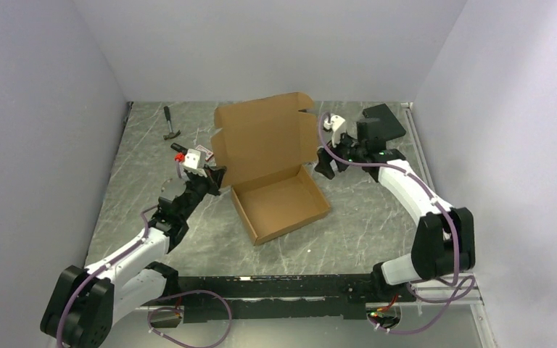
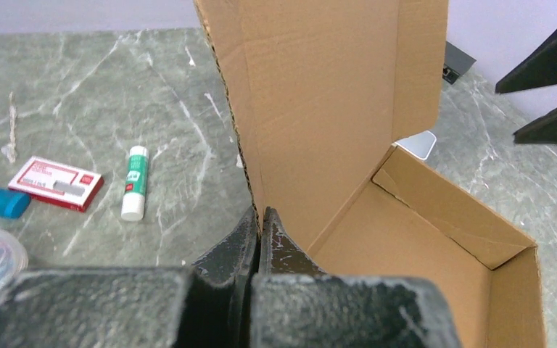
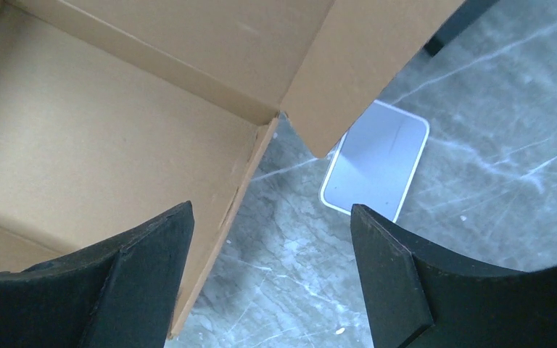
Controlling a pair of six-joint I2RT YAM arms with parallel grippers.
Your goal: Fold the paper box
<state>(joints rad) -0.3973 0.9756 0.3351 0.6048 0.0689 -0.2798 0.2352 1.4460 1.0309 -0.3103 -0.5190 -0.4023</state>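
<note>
Left gripper (image 2: 261,221) clamped on paper box (image 2: 319,109) upright lid edge. Right gripper (image 3: 270,214) wide, empty; box corner just ahead, apart. Grey marbled bench (image 3: 493,167), pale walls (image 1: 36,109) around.

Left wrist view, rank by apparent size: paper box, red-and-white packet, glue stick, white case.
1. paper box
2. red-and-white packet
3. glue stick, only a little smaller than the packet
Unranked: white case, mostly hidden behind the box.

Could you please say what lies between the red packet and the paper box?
A glue stick lies between the red packet and the paper box, in the left wrist view.
</note>
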